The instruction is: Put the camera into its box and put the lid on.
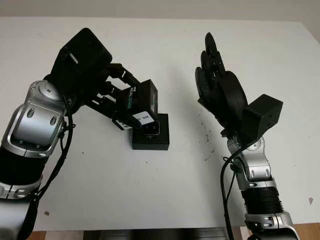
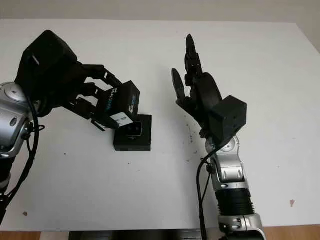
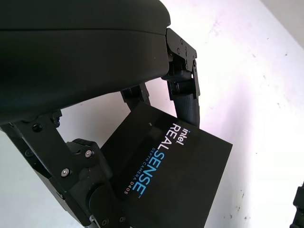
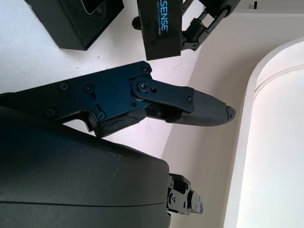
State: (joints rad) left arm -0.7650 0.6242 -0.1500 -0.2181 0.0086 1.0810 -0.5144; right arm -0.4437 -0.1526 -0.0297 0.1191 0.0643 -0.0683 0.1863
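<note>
My left hand (image 1: 122, 97) is shut on the black lid (image 1: 136, 104), which reads "Intel RealSense" in the left wrist view (image 3: 166, 175). The lid hangs tilted just above the far left edge of the open black box (image 1: 151, 137) on the white table (image 1: 165, 190). Inside the box lies the camera (image 1: 151, 128), its dark face showing. My right hand (image 1: 215, 75) is open, raised above the table to the right of the box, apart from it. In the right wrist view the lid (image 4: 164, 26) and the box (image 4: 76, 21) lie beyond the right hand's fingers (image 4: 190, 107).
The white table stretches all around the box. A few small dark specks (image 1: 206, 131) mark it between the box and my right arm. The table's front edge (image 1: 150, 230) runs along the bottom.
</note>
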